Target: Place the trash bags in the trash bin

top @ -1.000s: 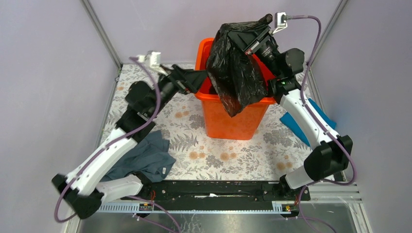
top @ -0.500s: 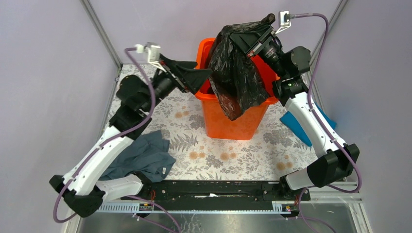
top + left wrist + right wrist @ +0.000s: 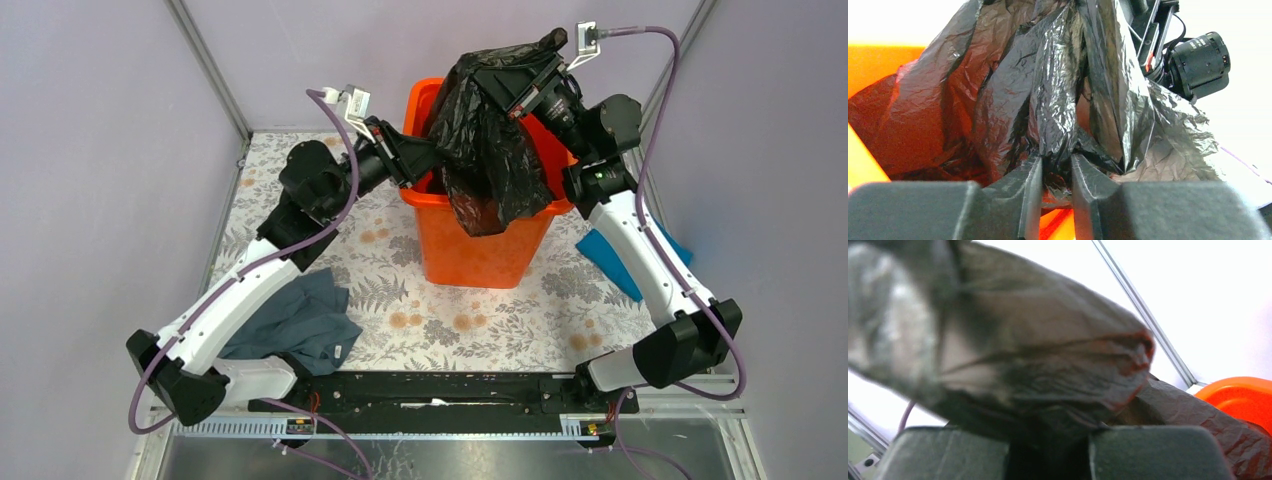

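The orange trash bin (image 3: pixel 480 250) stands at the back middle of the table. A black trash bag (image 3: pixel 490 150) hangs over the bin's mouth and drapes over its front right rim. My right gripper (image 3: pixel 505 78) holds the bag's top high above the bin, and film covers its jaws in the right wrist view. My left gripper (image 3: pixel 432 160) reaches in over the bin's left rim. In the left wrist view its jaws (image 3: pixel 1055 167) pinch a fold of the bag (image 3: pixel 1058 100), with the bin's orange wall (image 3: pixel 868 65) behind.
A grey-blue cloth (image 3: pixel 295 325) lies crumpled at the near left beside the left arm. A bright blue cloth (image 3: pixel 610 255) lies right of the bin, under the right arm. The floral table cover (image 3: pixel 450 320) is hemmed by enclosure walls close on both sides.
My left arm swung right to the bag and its jaws went from wide open to pinched on a fold. The right arm barely moved, and the bag still hangs from it.
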